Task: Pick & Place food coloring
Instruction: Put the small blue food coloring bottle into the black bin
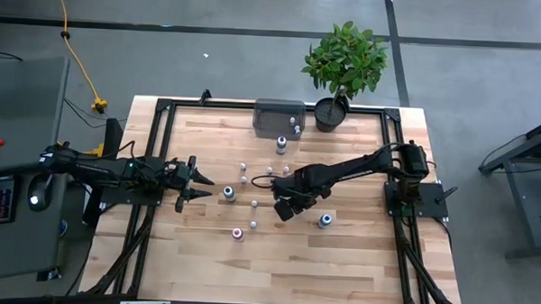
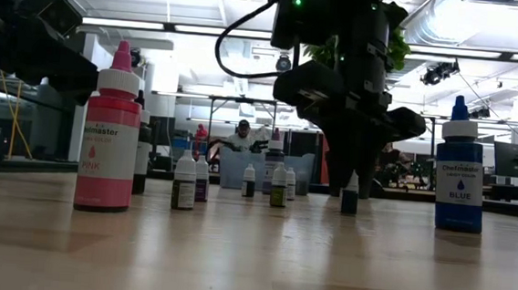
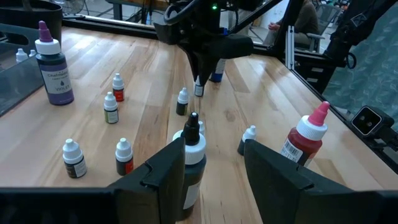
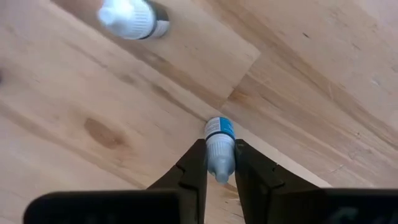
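Pinching a tiny blue-banded dropper bottle (image 4: 219,142) between its two dark fingers (image 4: 194,168), right gripper (image 1: 287,205) lowered near the middle of the butcher-block table (image 1: 338,272) — bottle upright on the wood, white cap pointing back toward the wrist camera, fingers pressed against both sides of the cap and neck. Seen from table height as a dark mass (image 2: 356,124) over the same small bottle (image 2: 350,195). Left gripper (image 1: 200,186) held low over the left half of the table, fingers (image 3: 163,169) spread apart, a white-shouldered bottle with a black tip (image 3: 191,163) standing just beyond their tips; contact not clear. Scattered upright across the table centre, well apart from one another: small white-capped dropper bottles (image 3: 111,108), a larger pink bottle labelled PINK (image 2: 108,139), a larger blue bottle labelled BLUE (image 2: 459,168) and a larger violet bottle (image 3: 52,65). Grey rectangular tray (image 1: 279,114) at the far edge of the table with a couple of small bottles at its near side — potted green plant (image 1: 346,60) just beside it at the far right. Beyond the table, a seated person (image 2: 241,139) in the room, far off
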